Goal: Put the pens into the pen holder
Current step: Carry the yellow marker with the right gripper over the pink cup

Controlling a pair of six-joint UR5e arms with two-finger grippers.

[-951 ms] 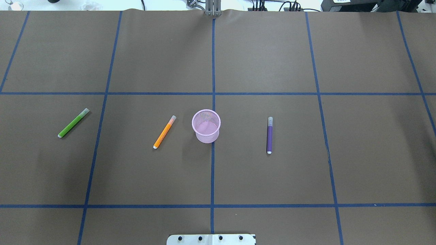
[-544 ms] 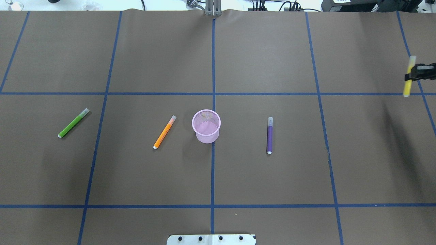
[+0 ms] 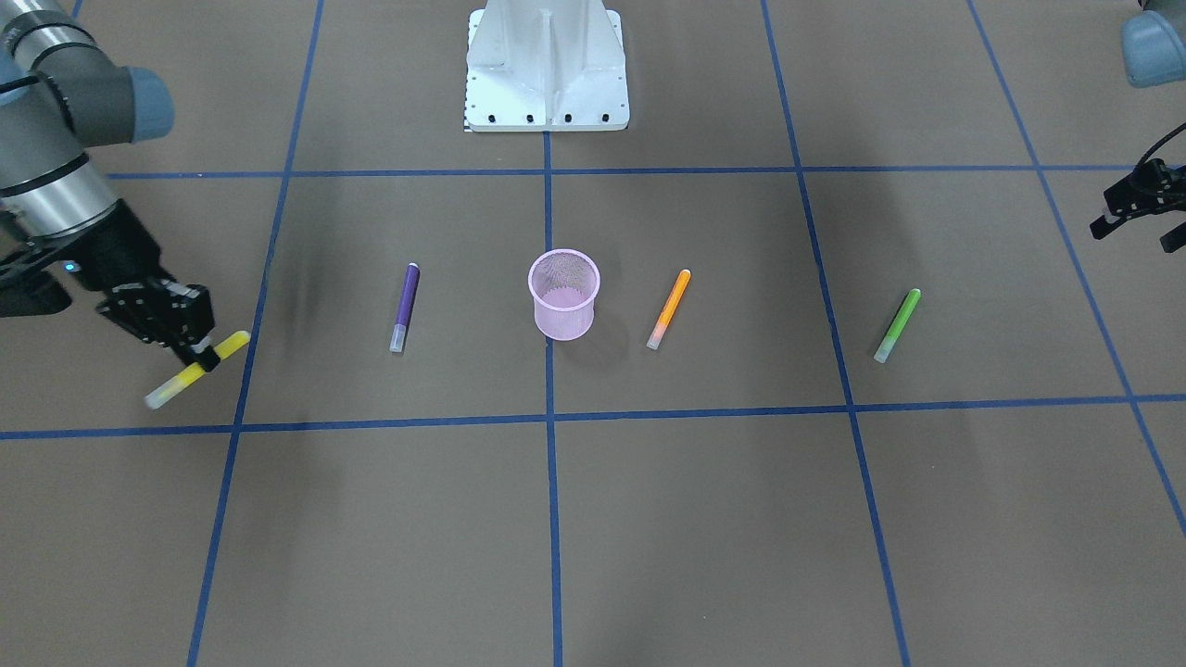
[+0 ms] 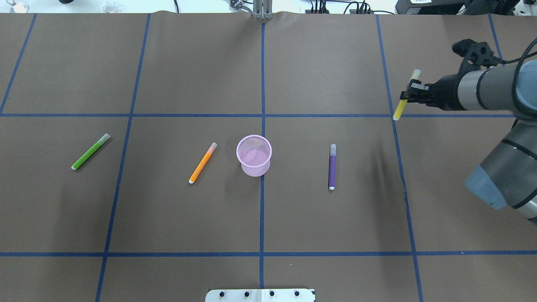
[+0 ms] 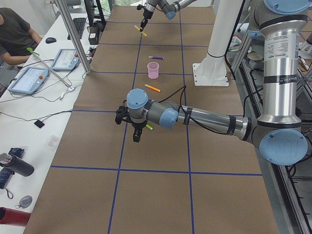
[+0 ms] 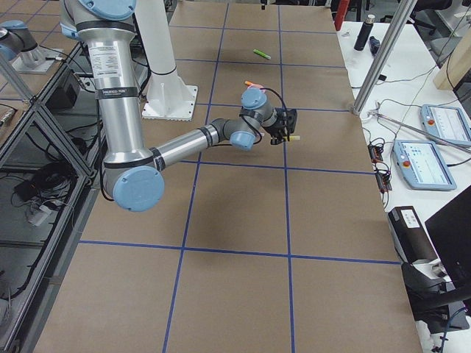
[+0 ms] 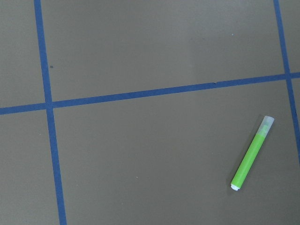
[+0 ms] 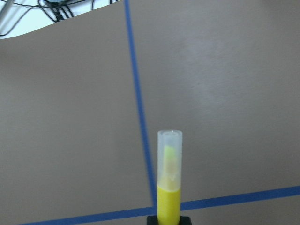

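Counter (image 4: 188, 75): green pen (image 4: 90, 151), orange pen (image 4: 203, 162), purple pen (image 4: 332, 167) uncollected, pen holder (image 4: 256, 168) empty; right jaws clench yellow pen (image 4: 401, 107), left jaws released.

Right arm (image 4: 482, 90), left arm (image 5: 209, 119): silver tubular links, light-blue joint caps, black cabling, black wrist hardware. White pedestal base (image 3: 547, 65), black bolts.

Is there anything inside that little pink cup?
Empty: the overhead view looks into the upright pen holder and shows only its bare bottom.
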